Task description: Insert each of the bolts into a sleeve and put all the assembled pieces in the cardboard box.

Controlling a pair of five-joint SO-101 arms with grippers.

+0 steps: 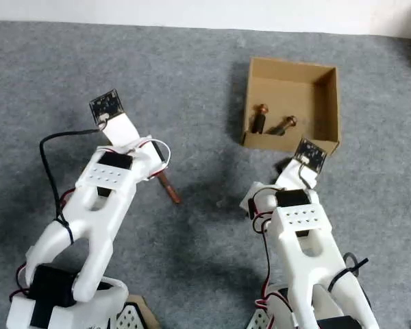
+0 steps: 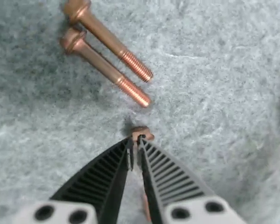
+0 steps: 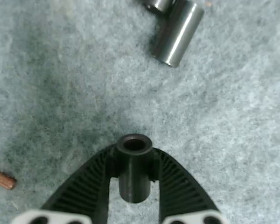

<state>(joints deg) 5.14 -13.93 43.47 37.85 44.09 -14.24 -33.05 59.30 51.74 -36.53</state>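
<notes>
1. the left pincer (image 2: 136, 142) is closed but empty above a copper bolt (image 2: 142, 134). its two ribbed fingers almost meet, and the bolt's head pokes out just past the tips.
2. in the high view this bolt sticks out from under the left arm at a slant. its threaded end is on the grey carpet (image 1: 192, 82), in the open space between the two arms.
3. just ahead of the left pincer, a first loose bolt (image 2: 107, 39) and a second loose bolt (image 2: 105, 68) lie flat on the carpet. they are side by side and nearly parallel, with their heads just beside each other, and both are apart from the pincer.
4. the right pincer (image 3: 134, 161) is partly open around a dark sleeve (image 3: 133, 184). a finger presses on each side, and the sleeve's hollow end faces the camera.
5. ahead of the right pincer, a spare sleeve (image 3: 178, 31) lies on the carpet. a further sleeve (image 3: 157, 4) is just beside it at the edge of the view.
6. a threaded bolt tip (image 3: 2, 178) shows at the side of the right wrist view, well apart from the gripped sleeve.
7. the cardboard box (image 1: 327, 103) sits open on the carpet beyond the right arm, whose wrist is near the box's closest wall.
8. inside the box lie one assembled piece (image 1: 259, 118) and another assembled piece (image 1: 283, 126), near each other by that wall.
</notes>
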